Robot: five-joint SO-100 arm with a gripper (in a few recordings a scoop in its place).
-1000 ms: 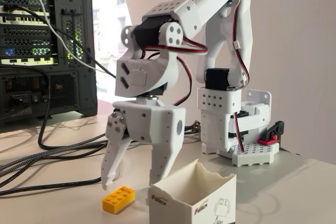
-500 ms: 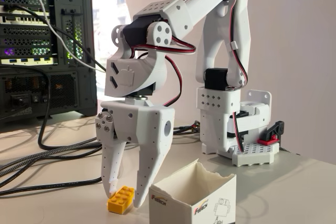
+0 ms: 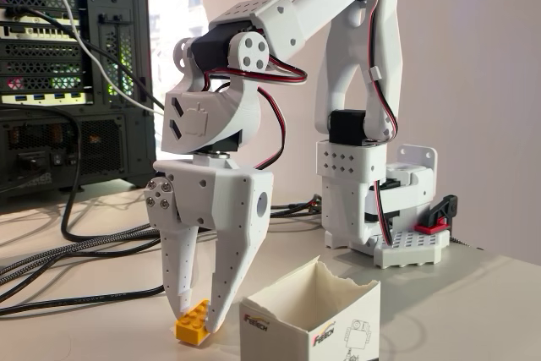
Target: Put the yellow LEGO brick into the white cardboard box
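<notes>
In the fixed view, my claw [image 3: 198, 317] stood point-down on the table [image 3: 473, 293], its two fingers narrowed around the yellow LEGO brick [image 3: 194, 328], which sat slightly tilted just left of the white cardboard box [image 3: 309, 320]. I judged this the grasping step: the next move called for a firm pinch, then a lift over the torn rim. The part of the box's inside that I could see held nothing.

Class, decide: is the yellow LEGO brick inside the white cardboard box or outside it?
Outside. The yellow LEGO brick lies on the table left of the white cardboard box, between the gripper's fingertips.
</notes>
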